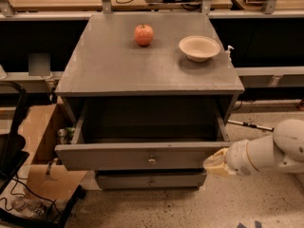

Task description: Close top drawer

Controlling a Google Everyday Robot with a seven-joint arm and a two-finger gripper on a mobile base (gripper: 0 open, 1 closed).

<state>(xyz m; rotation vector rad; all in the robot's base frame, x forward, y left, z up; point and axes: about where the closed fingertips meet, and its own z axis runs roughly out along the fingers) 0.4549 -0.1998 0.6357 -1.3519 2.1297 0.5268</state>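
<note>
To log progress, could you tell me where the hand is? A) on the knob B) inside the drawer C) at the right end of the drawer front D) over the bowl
C: the hand is at the right end of the front of the open top drawer, away from its knob.
</note>
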